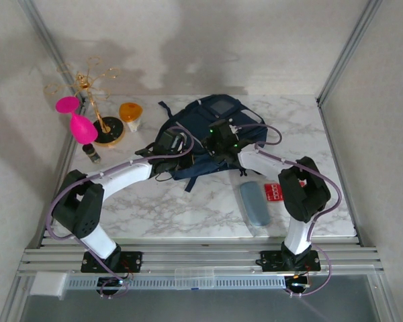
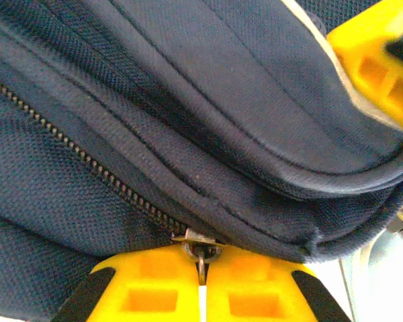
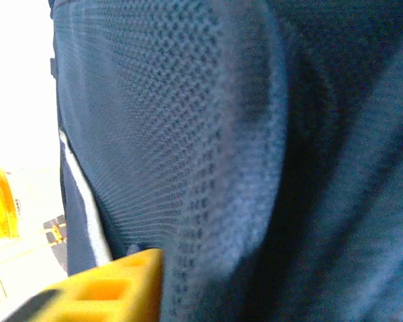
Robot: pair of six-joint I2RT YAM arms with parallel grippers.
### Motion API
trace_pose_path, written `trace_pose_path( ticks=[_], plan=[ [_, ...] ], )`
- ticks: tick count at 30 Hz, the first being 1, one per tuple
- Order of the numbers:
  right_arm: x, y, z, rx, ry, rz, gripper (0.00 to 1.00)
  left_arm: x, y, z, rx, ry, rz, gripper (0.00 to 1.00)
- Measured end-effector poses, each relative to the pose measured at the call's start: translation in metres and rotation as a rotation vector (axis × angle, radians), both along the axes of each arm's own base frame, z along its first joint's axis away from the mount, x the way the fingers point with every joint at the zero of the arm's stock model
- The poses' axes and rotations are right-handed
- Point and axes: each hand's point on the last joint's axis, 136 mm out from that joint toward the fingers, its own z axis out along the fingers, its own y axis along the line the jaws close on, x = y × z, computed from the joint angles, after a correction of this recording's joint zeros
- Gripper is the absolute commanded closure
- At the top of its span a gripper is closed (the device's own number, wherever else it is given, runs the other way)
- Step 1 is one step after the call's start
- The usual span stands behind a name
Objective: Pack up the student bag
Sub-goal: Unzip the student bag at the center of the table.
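Note:
The student bag (image 1: 211, 131), navy blue with dark straps, lies at the back middle of the marble table. Both arms reach onto it. My left gripper (image 1: 171, 142) is at its left side. In the left wrist view the yellow fingers (image 2: 148, 288) are shut on the metal zipper pull (image 2: 200, 258) at the end of a closed zipper (image 2: 87, 157). My right gripper (image 1: 221, 139) is on the bag's middle. In the right wrist view one yellow finger (image 3: 101, 292) shows. A raised fold of the bag's mesh fabric (image 3: 221, 201) is pinched against it and hides the other finger.
A grey-blue pencil case (image 1: 254, 203) and a small red card (image 1: 273, 192) lie right of the bag near the right arm. At the back left stand a gold wire tree (image 1: 97, 100), a pink goblet (image 1: 77, 121), an orange cup (image 1: 130, 112) and a small dark bottle (image 1: 92, 153).

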Motion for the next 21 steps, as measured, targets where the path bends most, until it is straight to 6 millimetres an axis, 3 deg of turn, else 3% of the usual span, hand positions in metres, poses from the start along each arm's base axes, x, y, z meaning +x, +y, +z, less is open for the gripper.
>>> trace_pose_path(
  ticks=[3, 8, 14, 19, 21],
  plan=[
    [0.006, 0.006, 0.007, -0.018, -0.043, 0.045, 1.00, 0.003, 0.004, 0.000, 0.007, -0.005, 0.011, 1.00],
    [0.007, 0.019, 0.014, -0.060, -0.120, 0.209, 1.00, -0.003, 0.011, 0.003, 0.015, -0.018, 0.023, 1.00],
    [-0.011, 0.031, 0.036, -0.053, -0.213, 0.528, 1.00, -0.033, 0.028, 0.017, 0.009, -0.028, 0.029, 1.00],
    [-0.015, 0.000, 0.045, 0.028, -0.207, 0.715, 1.00, -0.045, 0.025, 0.029, -0.043, -0.043, -0.003, 1.00],
    [-0.010, -0.014, 0.044, 0.030, -0.197, 0.731, 0.92, -0.044, 0.023, 0.029, -0.049, -0.044, -0.007, 1.00]
  ],
)
